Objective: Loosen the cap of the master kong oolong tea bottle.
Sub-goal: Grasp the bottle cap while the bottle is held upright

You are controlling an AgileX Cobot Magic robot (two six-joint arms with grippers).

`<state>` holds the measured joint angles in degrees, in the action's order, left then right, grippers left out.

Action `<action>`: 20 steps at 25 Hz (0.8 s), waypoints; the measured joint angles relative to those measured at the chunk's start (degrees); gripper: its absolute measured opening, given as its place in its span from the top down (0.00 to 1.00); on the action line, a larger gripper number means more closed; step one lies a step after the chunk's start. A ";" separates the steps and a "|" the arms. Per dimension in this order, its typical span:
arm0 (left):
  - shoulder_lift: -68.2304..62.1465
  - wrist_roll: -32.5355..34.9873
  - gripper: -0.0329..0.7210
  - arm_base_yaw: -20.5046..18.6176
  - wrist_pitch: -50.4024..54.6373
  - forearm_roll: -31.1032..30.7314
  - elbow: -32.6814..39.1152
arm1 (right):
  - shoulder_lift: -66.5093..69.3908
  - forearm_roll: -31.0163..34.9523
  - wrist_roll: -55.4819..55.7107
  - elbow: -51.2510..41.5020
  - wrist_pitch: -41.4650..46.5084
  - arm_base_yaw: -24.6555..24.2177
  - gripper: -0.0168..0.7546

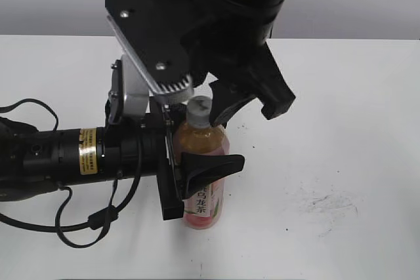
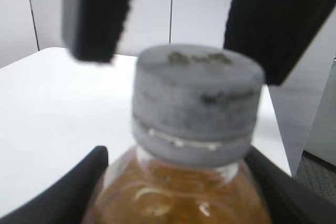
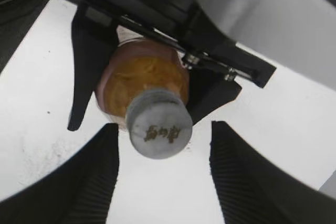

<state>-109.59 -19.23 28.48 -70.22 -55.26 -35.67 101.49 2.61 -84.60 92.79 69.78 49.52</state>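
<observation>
round white cap (image 3: 159, 130), ribbed black fingers (image 3: 247, 182)

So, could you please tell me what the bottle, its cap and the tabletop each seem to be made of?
The bottle looks like clear, glossy plastic: the amber tea shows through and highlights glint on its shoulder. The cap seems to be matte, greyish-white plastic, with a separate ring below it and dark print on top. The table appears to be a smooth white laminate or painted board, scuffed with dark marks; which one is unclear.
</observation>
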 joint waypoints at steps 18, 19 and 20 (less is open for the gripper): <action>0.00 -0.16 0.36 0.00 0.00 0.21 0.00 | -1.65 1.55 63.19 0.04 0.11 0.00 0.42; 0.00 -0.16 0.36 0.00 0.00 0.21 0.00 | -1.65 1.82 66.68 0.04 0.11 0.00 0.42; 0.00 -0.16 0.36 0.00 0.00 0.27 0.00 | -1.65 1.95 69.60 0.04 0.11 0.00 0.42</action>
<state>-109.59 -19.39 28.48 -70.22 -54.99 -35.67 99.84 4.56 -15.00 92.82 69.89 49.52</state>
